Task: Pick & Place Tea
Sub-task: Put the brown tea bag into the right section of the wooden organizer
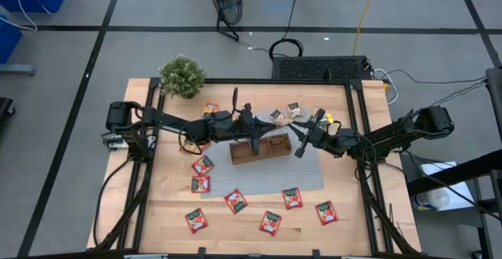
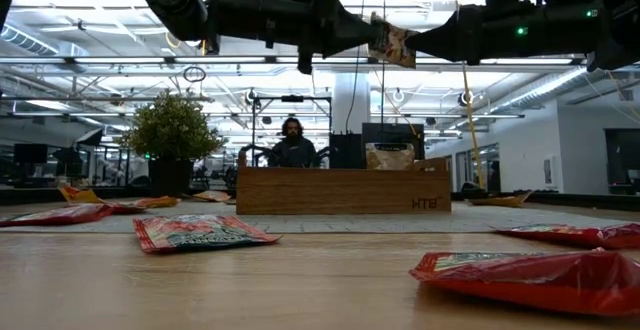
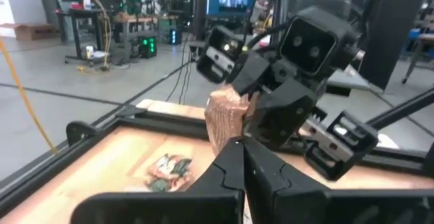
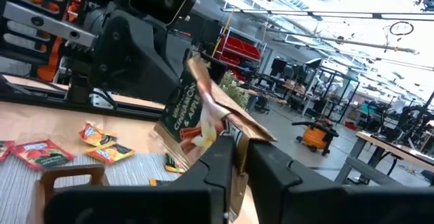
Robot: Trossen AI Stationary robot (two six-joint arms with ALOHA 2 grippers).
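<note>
Handover of a grey-brown tea sachet [image 4: 203, 119] in the air above the wooden tray [image 1: 259, 151]

The left tool [image 3: 237, 153] is clamped on the sachet's edge; the right tool [image 4: 234, 146] also pinches it, so next, I judge, one must let go; red sachets [image 1: 236, 201] lie on the wood counter [image 1: 353, 227]; behind, an open workshop with a seated person [image 2: 293, 145].

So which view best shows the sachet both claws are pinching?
The right wrist view: the grey-brown sachet takes up the middle of the frame, print legible, pinched in the right claw. The left wrist view shows its crumpled edge at the left claw. The low view shows it small, overhead; the high view barely shows it.
</note>
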